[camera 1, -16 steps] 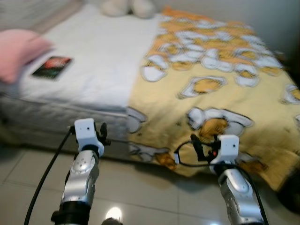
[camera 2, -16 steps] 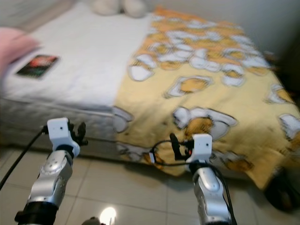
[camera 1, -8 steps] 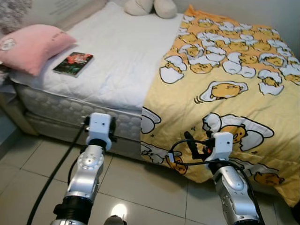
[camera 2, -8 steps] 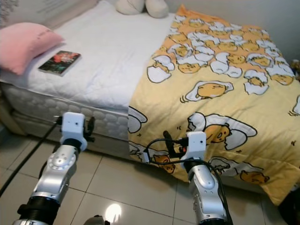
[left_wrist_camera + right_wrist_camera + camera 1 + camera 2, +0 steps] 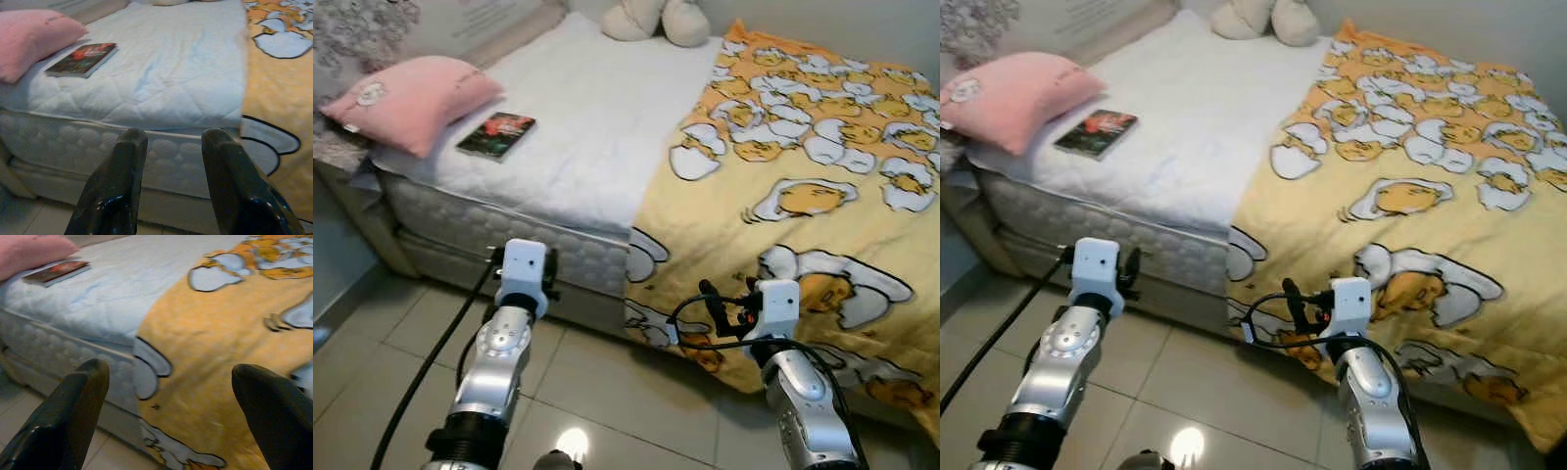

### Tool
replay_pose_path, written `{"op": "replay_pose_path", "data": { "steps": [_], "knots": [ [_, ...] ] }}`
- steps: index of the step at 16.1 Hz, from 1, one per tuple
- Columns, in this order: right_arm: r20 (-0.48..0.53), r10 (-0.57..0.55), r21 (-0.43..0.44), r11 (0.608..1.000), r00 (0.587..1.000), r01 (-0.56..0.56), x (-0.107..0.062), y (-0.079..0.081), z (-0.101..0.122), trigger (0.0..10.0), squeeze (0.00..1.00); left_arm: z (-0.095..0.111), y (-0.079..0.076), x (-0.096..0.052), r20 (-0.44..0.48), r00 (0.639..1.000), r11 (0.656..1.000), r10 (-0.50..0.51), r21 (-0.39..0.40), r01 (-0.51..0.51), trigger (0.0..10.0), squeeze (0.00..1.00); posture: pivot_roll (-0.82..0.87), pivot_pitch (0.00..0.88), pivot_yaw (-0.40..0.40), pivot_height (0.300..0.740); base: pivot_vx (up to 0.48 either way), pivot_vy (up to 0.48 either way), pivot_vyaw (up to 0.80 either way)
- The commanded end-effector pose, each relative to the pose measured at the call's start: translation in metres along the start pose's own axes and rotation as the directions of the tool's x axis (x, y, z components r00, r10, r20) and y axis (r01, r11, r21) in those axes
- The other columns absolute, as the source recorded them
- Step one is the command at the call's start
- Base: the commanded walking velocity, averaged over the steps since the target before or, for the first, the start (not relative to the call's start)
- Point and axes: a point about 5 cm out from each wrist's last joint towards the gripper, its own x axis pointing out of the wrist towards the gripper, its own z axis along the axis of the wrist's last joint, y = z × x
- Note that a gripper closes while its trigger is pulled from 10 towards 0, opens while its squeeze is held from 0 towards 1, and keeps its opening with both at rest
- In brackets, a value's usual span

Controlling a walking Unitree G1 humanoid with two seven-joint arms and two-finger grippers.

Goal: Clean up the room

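- The bed is serving as the landmark: a white quilted mattress with a yellow egg-print blanket covering the half on the robot's right and draping over the near edge toward the tiled floor.
- A book with a dark red cover is lying flat on the bare white part of the bed, just beside a pink pillow at the bed's left end; book and pillow are close, though whether they are touching cannot be told.
- Two pale plush toys are sitting at the far side of the bed, against the wall.
- The left gripper is hovering in front of the bed's near edge, low, at mattress height; its fingers are standing moderately apart and are holding nothing.
- The right gripper is hovering in front of the draped blanket at the bed's near edge, spread wide and empty.
- The task appears to be at its start: nothing is being carried, and the book looks like the likeliest item to be put away.
- Risk: the book is lying well back from the bed's near edge, so a reach from here is likely to fall short or press the arm into the mattress.
- Risk: the book is thin and flat on soft bedding, so closing fingers may be sliding over the cover or pinching the sheet instead.
- Risk: the right gripper is close to the blanket, and a careless swing could be snagging the hanging cloth.
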Motion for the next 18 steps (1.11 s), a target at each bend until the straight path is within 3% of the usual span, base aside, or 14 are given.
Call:
{"op": "replay_pose_path", "data": {
  "steps": [1,4,9,13,15,16,18],
  "knots": [
    [0.000,0.008,-0.001,1.000,1.000,-0.008,0.000,0.000,0.001,10.0,0.12,-0.002,0.003,0.000,-0.022,1.000,1.000,0.018,0.016,-0.017,10.0,0.00,0.05,0.000,-0.023,0.740,0.000,0.000,0.66],
    [0.005,-0.001,-0.001,1.000,1.000,0.001,0.001,-0.003,0.003,10.0,0.13,-0.008,0.008,0.000,-0.052,0.997,0.999,0.050,-0.010,-0.051,10.0,0.00,0.05,0.000,-0.029,0.740,0.000,-0.480,0.60],
    [-0.010,0.016,0.006,1.000,1.000,-0.016,0.000,-0.003,0.000,10.0,0.13,-0.013,0.008,-0.005,-0.078,0.993,0.995,0.093,0.048,-0.089,10.0,0.00,0.05,0.000,-0.031,0.740,0.000,-0.096,0.56],
    [-0.019,0.027,0.017,0.999,0.999,-0.027,0.001,-0.002,-0.002,10.0,0.16,-0.010,0.004,-0.005,-0.062,0.995,0.995,0.077,0.068,-0.072,10.0,0.00,0.05,0.000,-0.031,0.740,0.000,-0.478,0.54],
    [-0.027,0.039,0.019,0.999,0.999,-0.039,0.000,-0.001,-0.004,10.0,0.17,-0.011,0.002,-0.004,-0.072,0.994,0.993,0.079,0.089,-0.072,10.0,0.00,0.06,0.000,-0.034,0.740,0.000,0.000,0.51],
    [-0.028,0.041,0.021,0.999,0.999,-0.041,0.000,-0.001,-0.004,10.0,0.17,-0.008,0.001,-0.003,-0.052,0.997,0.997,0.061,0.044,-0.059,10.0,0.00,0.06,0.000,-0.035,0.740,0.000,0.000,0.51],
    [-0.029,0.047,0.026,0.999,0.998,-0.046,0.001,-0.001,-0.004,10.0,0.18,-0.002,-0.001,-0.001,-0.021,0.999,0.996,0.042,0.079,-0.041,10.0,0.00,0.05,0.000,-0.036,0.740,0.000,0.000,0.51]
  ]
}}
